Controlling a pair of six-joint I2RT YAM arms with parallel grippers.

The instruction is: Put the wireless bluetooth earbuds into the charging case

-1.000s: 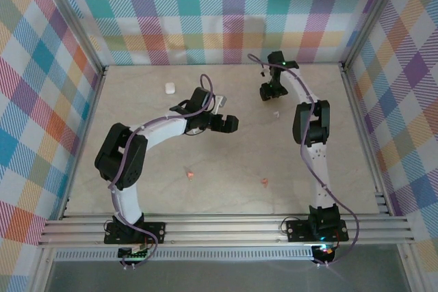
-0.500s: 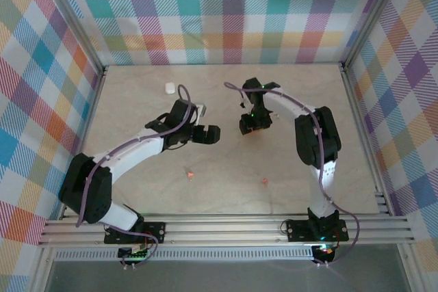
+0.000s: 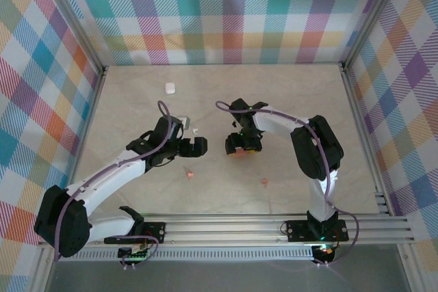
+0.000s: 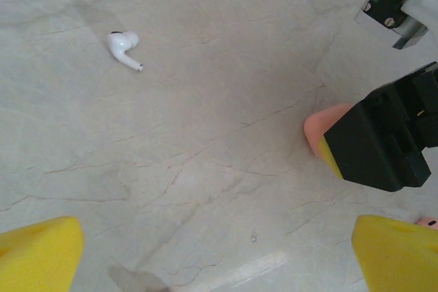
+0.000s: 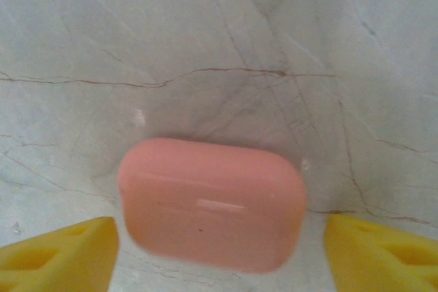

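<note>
A shut salmon-pink charging case (image 5: 212,203) lies flat on the marble table between my right gripper's (image 5: 219,254) yellow fingertips (image 5: 58,254), with a gap on each side. From above, that right gripper (image 3: 239,146) stands open over the case (image 3: 241,154) at mid-table. My left gripper (image 3: 196,147) hovers just left of it, open and empty. Its wrist view shows the left gripper (image 4: 219,258) with a white earbud (image 4: 123,44) beyond it and the pink case (image 4: 321,131) partly behind the right gripper's black finger. The white earbud (image 3: 195,130) lies just beyond the left gripper. Two pink earbuds (image 3: 189,176) (image 3: 265,182) lie nearer the front.
A white charging case (image 3: 170,88) sits at the far left of the table. Aluminium rails (image 3: 226,227) run along the front edge, and checked walls enclose the other sides. The two grippers are close together at mid-table.
The right arm swung in toward mid-table, and the left drew back left and toward the front. The right gripper carried the pink case from the far side down to the table and spread its jaws off it. The left gripper stayed open.
</note>
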